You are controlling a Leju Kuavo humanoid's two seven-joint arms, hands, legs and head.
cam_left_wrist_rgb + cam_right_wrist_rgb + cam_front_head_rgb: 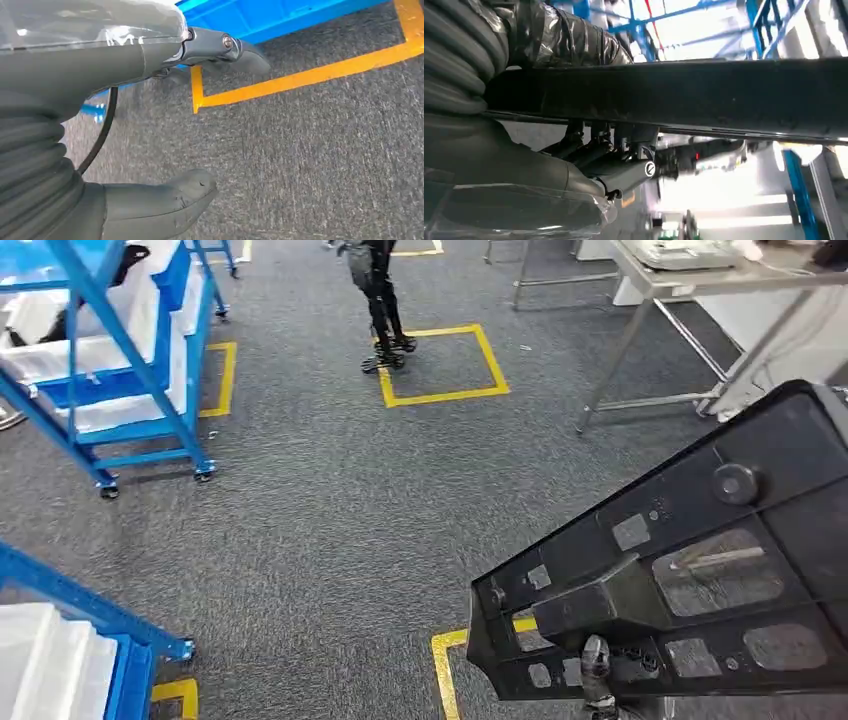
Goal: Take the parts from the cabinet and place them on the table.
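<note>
A large flat black part (pixel 700 570) with several rectangular cut-outs and a round knob fills the lower right of the head view, held up over the floor. In the right wrist view my right hand (pixel 589 160) grips this part (pixel 724 95) from both sides, the thumb on one face and the dark fingers (pixel 624 145) on the other. One fingertip (pixel 596 662) shows at the part's lower edge. My left hand (pixel 125 60) hangs over the carpet with nothing in it, thumb (pixel 165 200) and fingers (pixel 240 52) apart. The steel table (pixel 700 280) stands at the far right.
A blue wheeled rack (pixel 120 370) with white bins stands at the far left, and another blue rack (pixel 90 630) is near my left side. A dark two-legged figure (pixel 382 310) stands on a yellow floor square (pixel 440 365). Grey carpet (pixel 330 500) lies between.
</note>
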